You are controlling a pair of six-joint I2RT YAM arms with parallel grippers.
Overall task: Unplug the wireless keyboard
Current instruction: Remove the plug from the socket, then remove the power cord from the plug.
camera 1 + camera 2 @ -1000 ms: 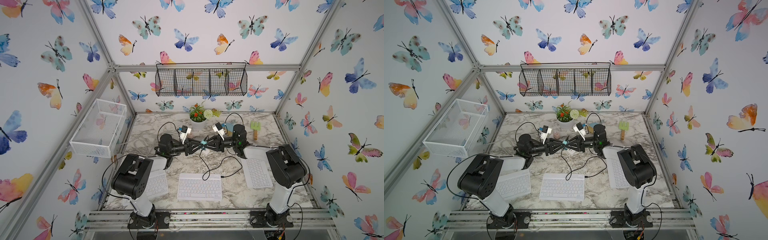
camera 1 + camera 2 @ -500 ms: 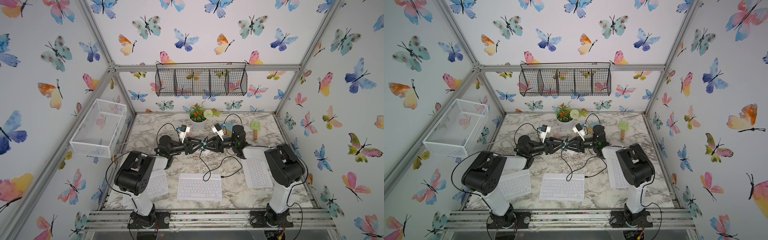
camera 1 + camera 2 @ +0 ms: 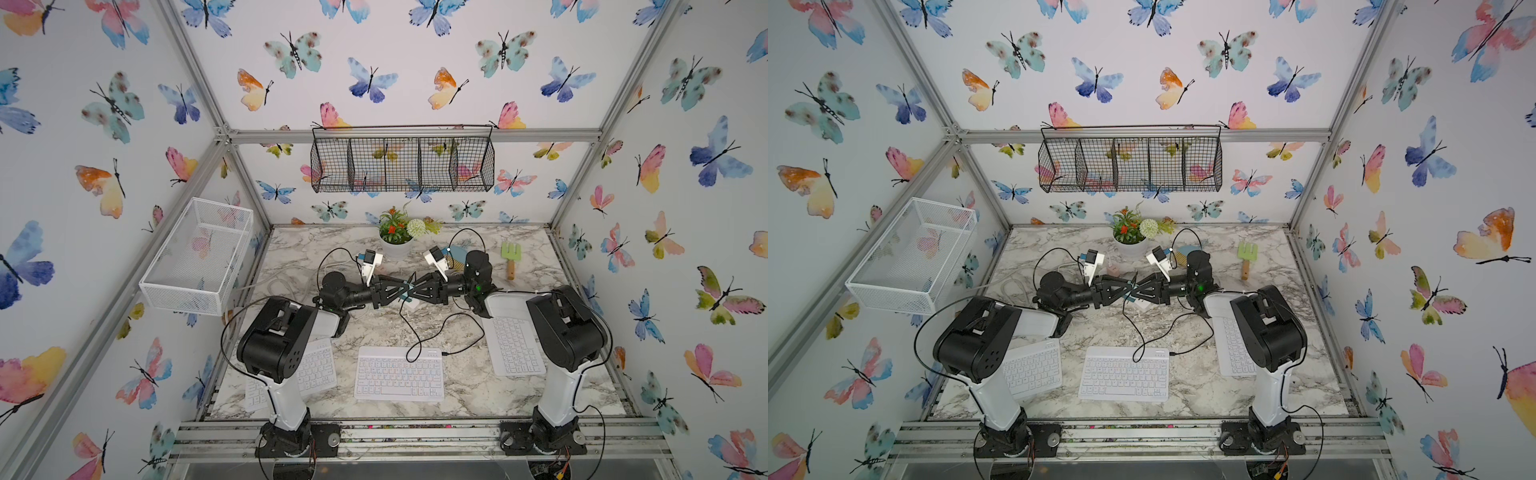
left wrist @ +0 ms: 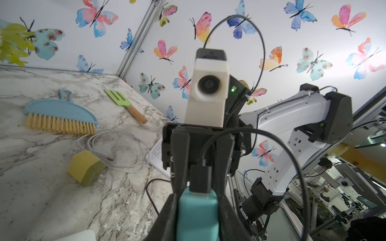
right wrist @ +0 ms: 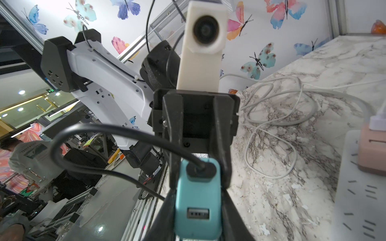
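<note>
The wireless keyboard point(image 3: 399, 373) point(image 3: 1124, 374) lies flat at the front middle of the marble table. A black cable point(image 3: 415, 328) runs from its back right corner up to a teal adapter point(image 4: 196, 212) point(image 5: 198, 200), held in the air mid-table. The cable's black plug point(image 4: 200, 178) sits in one port of the adapter, and the other port is empty. My left gripper point(image 3: 399, 291) point(image 4: 198, 196) is shut on the adapter's body. My right gripper point(image 3: 417, 292) point(image 5: 200, 187) meets it tip to tip, shut on the port end, with the plug lying between its fingers.
Two plain white keyboards point(image 3: 318, 368) point(image 3: 513, 347) lie by the arm bases. A white power strip point(image 5: 359, 187) with a pink adapter point(image 5: 373, 150) lies under the grippers. Behind are a yellow-green adapter point(image 4: 85, 168), a blue brush point(image 4: 60, 113), a green fork point(image 3: 510, 257) and a flower pot point(image 3: 397, 245).
The grippers stay tip to tip at the teal adapter. The left arm's near link has shifted slightly.
</note>
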